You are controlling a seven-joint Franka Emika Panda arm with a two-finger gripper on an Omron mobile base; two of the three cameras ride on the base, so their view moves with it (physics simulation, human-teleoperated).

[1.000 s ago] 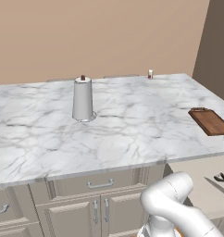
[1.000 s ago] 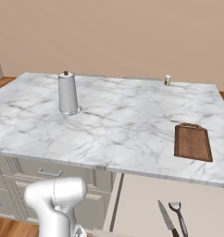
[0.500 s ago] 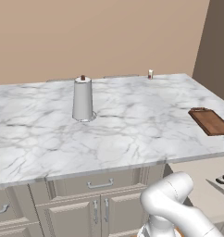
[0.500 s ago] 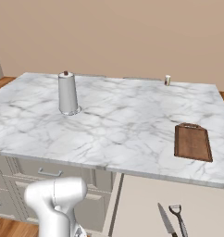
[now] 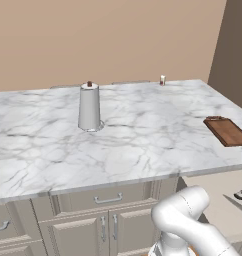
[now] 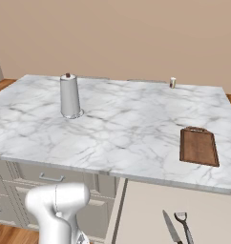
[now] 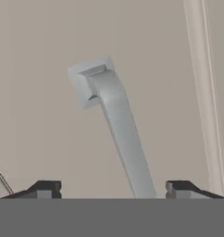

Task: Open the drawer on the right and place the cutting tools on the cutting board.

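Markings: no brand, label or legible writing on any item.
Arm pose: the white arm [image 5: 185, 222] rises from the lower frame edge in both base views and folds downward below the tabletop edge, its hand low in front of the cabinetry.
End effector: in the hand view the end effector [image 7: 114, 189] has its two dark finger tips [image 7: 44, 189] spread wide, one on each side of the silver bar handle [image 7: 118, 134]; neither tip touches the bar, and nothing is held.
Handle: the bar runs diagonally across the hand view, its square mounting post uppermost, against a plain beige panel.
Drawer: the drawer [image 6: 151, 217] stands pulled out below the right end of the tabletop, its pale beige interior exposed.
Drawer contents: a knife [image 6: 171, 228] and a dark-handled peeler-like tool [image 6: 185, 226] lie side by side near the right of the drawer box.
Cutting board: the cutting board [image 6: 198, 147] lies flat near the right edge of the marble tabletop [image 6: 122, 124], its surface bare.
Other items: a paper towel roll on its holder stands upright on the left-centre; a small shaker [image 5: 162, 80] stands at the far edge.
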